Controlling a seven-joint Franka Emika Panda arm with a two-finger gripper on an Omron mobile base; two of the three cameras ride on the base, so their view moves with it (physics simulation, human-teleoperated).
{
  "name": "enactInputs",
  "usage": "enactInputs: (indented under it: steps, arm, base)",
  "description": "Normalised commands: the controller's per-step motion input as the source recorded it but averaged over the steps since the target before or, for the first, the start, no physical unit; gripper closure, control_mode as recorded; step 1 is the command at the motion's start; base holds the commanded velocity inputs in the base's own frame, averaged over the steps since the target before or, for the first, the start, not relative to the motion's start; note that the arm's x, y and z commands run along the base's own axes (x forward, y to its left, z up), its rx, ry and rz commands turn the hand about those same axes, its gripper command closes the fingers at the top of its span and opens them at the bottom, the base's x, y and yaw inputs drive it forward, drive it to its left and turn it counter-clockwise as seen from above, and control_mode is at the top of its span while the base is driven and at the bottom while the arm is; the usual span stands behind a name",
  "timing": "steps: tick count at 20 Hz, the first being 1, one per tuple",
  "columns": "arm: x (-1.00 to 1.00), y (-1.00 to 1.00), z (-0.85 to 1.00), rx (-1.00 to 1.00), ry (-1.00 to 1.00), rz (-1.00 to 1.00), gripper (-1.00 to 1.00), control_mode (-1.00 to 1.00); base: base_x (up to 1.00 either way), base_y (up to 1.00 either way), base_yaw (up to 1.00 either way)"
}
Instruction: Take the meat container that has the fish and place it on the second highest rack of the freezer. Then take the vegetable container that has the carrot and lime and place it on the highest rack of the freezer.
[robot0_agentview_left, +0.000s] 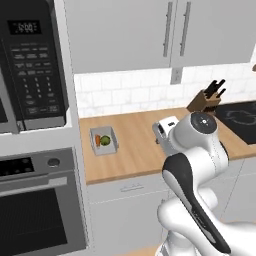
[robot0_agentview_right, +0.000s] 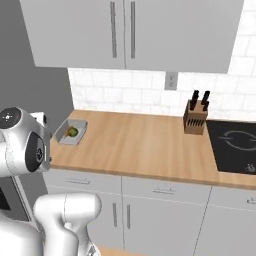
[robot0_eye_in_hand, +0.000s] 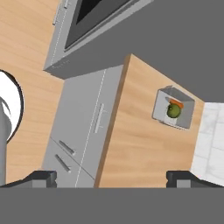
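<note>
On the wooden bench (robot0_agentview_left: 145, 150), a small grey tray (robot0_agentview_left: 103, 141) holds a carrot (robot0_agentview_left: 97, 140) and a lime (robot0_agentview_left: 105, 140).

The tray sits at the bench's left end, near the tall grey wall panel and well back from the front edge; in the right base view the tray (robot0_agentview_right: 71, 132) is just past the arm's white elbow. In the hand view the claw (robot0_eye_in_hand: 113, 178) hangs high above the bench with its jaws spread wide and nothing between them, the two dark fingertips (robot0_eye_in_hand: 41, 178) rising at the bottom of the view. From there the tray (robot0_eye_in_hand: 173, 108) lies well apart from the claw, the lime (robot0_eye_in_hand: 173, 111) touching the carrot (robot0_eye_in_hand: 176, 103) inside it. A knife block (robot0_agentview_right: 195, 119) stands at the back beside the black cooktop (robot0_agentview_right: 234, 145). An oven (robot0_agentview_left: 37, 205) sits left of the bench, below a microwave (robot0_agentview_left: 31, 70).
</note>
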Motion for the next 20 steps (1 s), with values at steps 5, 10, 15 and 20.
enactInputs:
  steps: [5,10,15,20]
  arm:
    - [0.00,0.00,0.00,0.00,0.00,0.00,-1.00,1.00]
    - [0.00,0.00,0.00,0.00,0.00,0.00,-1.00,1.00]
    - [0.32,0.24,-0.28,-0.08,0.11,-0.01,-1.00,-1.00]
    - [0.40,0.48,-0.60,-0.04,0.24,0.00,-1.00,-1.00]
  base:
    - [0.47,0.23,-0.01]
    - [0.47,0.24,0.00]
    - [0.09,0.05,0.00]
    - [0.00,0.00,0.00]
